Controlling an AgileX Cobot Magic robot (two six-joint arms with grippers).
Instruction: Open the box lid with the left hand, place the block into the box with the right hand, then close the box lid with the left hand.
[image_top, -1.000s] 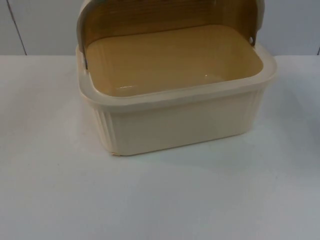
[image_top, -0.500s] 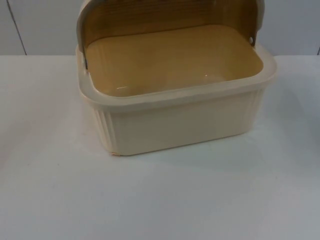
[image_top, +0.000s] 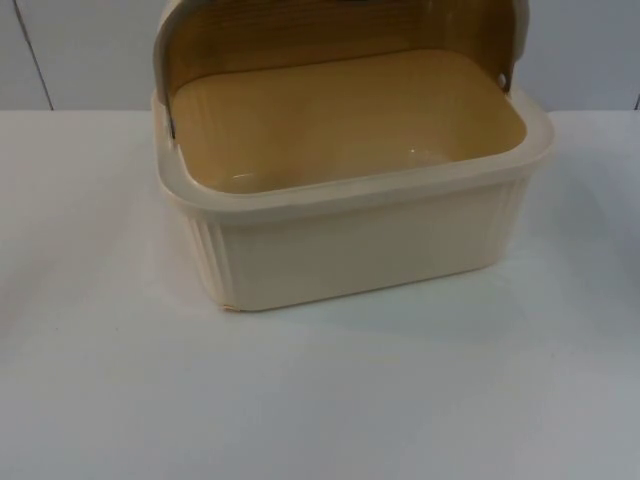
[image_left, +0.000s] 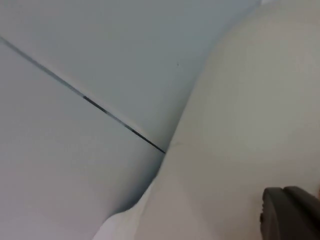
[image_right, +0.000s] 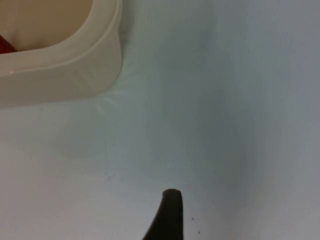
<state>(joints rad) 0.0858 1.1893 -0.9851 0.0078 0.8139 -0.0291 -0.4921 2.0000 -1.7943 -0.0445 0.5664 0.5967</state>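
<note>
Cream ribbed plastic box (image_top: 360, 245), rounded lid (image_top: 340, 30) raised; end effector states unclear.

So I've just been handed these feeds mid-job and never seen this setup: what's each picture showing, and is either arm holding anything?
It is a two-armed robot at a white table. The top view looks down at a cream box with its lid swung up and back. The left wrist view looks along the left arm's fingertip at a pale curved surface, probably the lid. The right wrist view shows the right fingertip above bare table beside the box's corner, with something red inside, perhaps the block. Neither arm visibly holds anything.
</note>
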